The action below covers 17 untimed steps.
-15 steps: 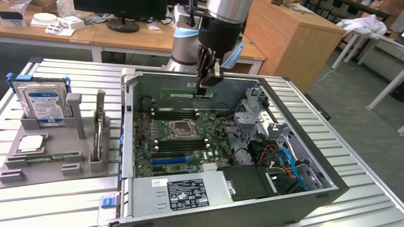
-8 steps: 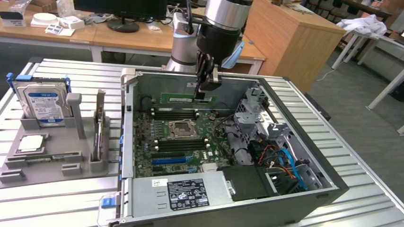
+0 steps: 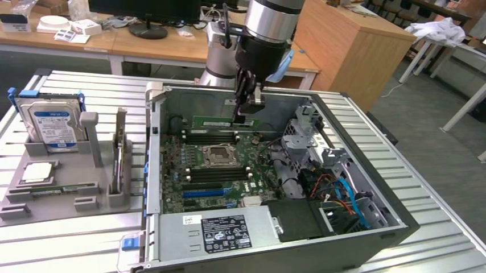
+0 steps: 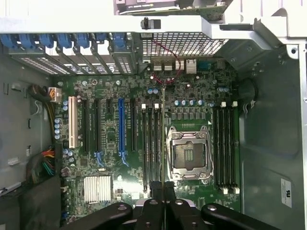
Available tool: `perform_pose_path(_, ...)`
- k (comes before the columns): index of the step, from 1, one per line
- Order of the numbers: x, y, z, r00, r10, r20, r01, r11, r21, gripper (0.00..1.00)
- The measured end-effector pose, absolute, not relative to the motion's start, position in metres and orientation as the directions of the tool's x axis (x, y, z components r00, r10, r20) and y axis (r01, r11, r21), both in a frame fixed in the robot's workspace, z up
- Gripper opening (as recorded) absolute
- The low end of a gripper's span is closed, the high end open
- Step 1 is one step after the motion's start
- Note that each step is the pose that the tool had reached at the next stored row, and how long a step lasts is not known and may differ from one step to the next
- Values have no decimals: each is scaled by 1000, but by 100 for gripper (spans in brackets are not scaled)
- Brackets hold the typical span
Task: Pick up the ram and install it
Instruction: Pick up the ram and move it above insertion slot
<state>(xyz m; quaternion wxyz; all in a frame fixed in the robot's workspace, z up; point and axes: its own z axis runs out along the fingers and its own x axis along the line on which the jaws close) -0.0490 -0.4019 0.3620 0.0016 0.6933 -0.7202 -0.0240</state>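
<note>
Grip first: your hand [image 3: 244, 115] is pinched shut on the ram [image 3: 218, 121], a long, thin green circuit stick held level by its upper edge. It hangs inside the open grey sheet-metal case [image 3: 154, 170], over the narrow black memory slots [image 3: 216, 136] of the green motherboard [image 3: 199, 176]; you cannot tell whether it touches them. On the ribbed metal tabletop [image 3: 76, 239], a silver hard drive [image 3: 52, 122] stands upright in a grey plastic rack [image 3: 45, 196].
</note>
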Motion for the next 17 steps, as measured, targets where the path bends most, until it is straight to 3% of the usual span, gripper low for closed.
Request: perform_pose_path(17, -49, -402, 345, -39, -999, -31, -999, 37, 37, 12)
